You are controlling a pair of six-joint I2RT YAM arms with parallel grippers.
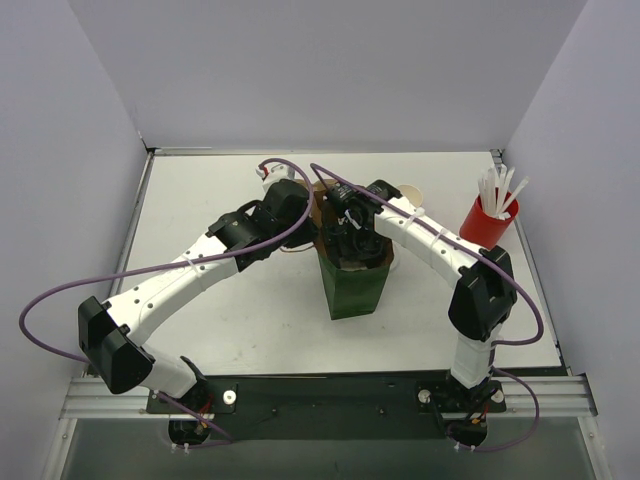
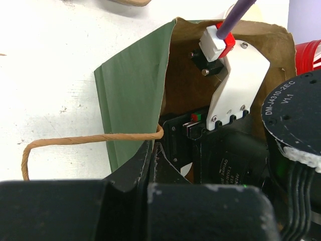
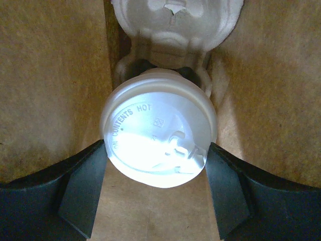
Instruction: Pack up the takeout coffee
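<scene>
Green paper bag point(image 2: 133, 85) wall sat pinched between the closed fingers of my left gripper point(image 2: 153, 149), which I judged held the mouth open. My right gripper point(image 3: 156, 145) sat inside, fingers clamping the cup point(image 3: 158, 135), carrier point(image 3: 175, 22) just beyond the fingertips.

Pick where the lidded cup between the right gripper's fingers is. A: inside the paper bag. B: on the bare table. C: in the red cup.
A: in the right wrist view, brown walls of the paper bag rise on both sides of the lidded cup held by the right gripper.
</scene>
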